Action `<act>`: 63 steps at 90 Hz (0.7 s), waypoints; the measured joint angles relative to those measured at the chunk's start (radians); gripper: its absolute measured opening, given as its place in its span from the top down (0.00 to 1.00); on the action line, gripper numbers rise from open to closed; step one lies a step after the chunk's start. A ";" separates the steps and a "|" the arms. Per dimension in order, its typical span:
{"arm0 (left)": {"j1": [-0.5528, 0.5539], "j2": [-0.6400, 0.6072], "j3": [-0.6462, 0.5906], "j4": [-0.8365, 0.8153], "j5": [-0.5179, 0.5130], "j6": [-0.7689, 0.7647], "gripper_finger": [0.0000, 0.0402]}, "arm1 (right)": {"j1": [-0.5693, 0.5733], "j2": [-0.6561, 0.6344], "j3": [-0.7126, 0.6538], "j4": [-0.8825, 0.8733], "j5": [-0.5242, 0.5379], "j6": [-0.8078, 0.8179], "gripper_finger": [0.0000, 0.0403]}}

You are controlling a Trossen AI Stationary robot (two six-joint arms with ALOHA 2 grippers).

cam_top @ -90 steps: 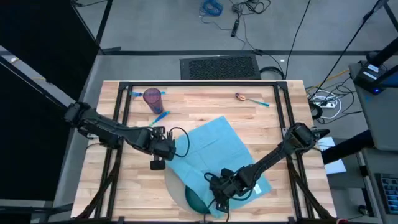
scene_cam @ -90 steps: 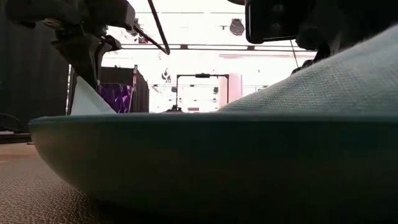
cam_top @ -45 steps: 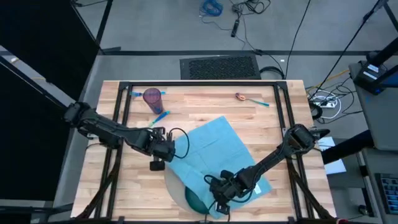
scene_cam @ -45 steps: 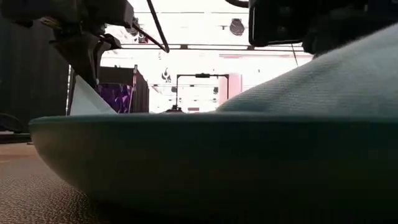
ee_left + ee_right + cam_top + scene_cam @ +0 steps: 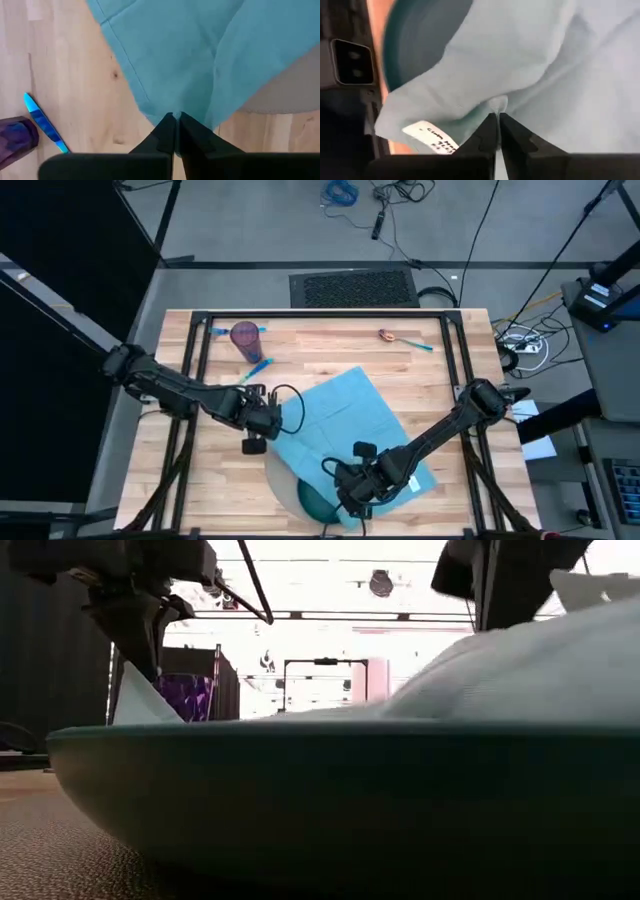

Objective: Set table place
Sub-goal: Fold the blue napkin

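A light blue napkin (image 5: 345, 415) lies spread slantwise over the table (image 5: 420, 360). Its near part covers much of the dark teal plate (image 5: 310, 502), which rests on the grey table place (image 5: 280, 472) by the near edge. My left gripper (image 5: 258, 430) is shut on the napkin's left corner. My right gripper (image 5: 350, 492) is shut on the cloth above the plate. In the low view the napkin (image 5: 520, 670) is heaped on the plate (image 5: 300, 800). My left gripper pinches the napkin's left corner (image 5: 172, 111) between its two fingers, coming from the table's left and slanting down. In the low view that corner (image 5: 140, 700) stands up off the table, and the cloth at the right is heaped over the plate. My right gripper pinches a bunched fold (image 5: 495, 106) of the napkin near its near corner, beside the white label (image 5: 432, 137). The fingers come from above. The cloth around the fold is slack and drapes over the plate's rim (image 5: 420, 35).
A purple cup (image 5: 245, 337) stands at the far left, with blue-handled cutlery (image 5: 258, 367) beside it. A spoon (image 5: 400, 338) lies at the far right. Bare wood shows along the far edge and at the right.
My right gripper has moved a little toward the table's left edge and upward with the napkin's near part. The cloth heaped over the plate has shifted with it. My left gripper has kept still on its corner.
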 joint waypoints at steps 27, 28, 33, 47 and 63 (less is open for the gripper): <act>-0.015 0.000 0.000 0.029 -0.179 -0.001 1.00 | -0.006 0.000 0.080 -0.308 0.086 0.057 1.00; -0.015 0.000 0.000 0.036 -0.187 0.000 1.00 | -0.007 0.000 0.082 -0.320 0.093 0.060 1.00; -0.014 0.000 0.000 0.071 -0.224 0.020 1.00 | -0.012 0.000 0.095 -0.378 0.130 0.080 1.00; -0.014 0.000 0.006 0.161 -0.288 0.083 1.00 | -0.034 -0.034 0.113 -0.507 0.228 0.126 1.00; -0.012 0.000 0.039 0.174 -0.428 0.107 1.00 | -0.064 -0.161 0.110 -0.643 0.362 0.191 1.00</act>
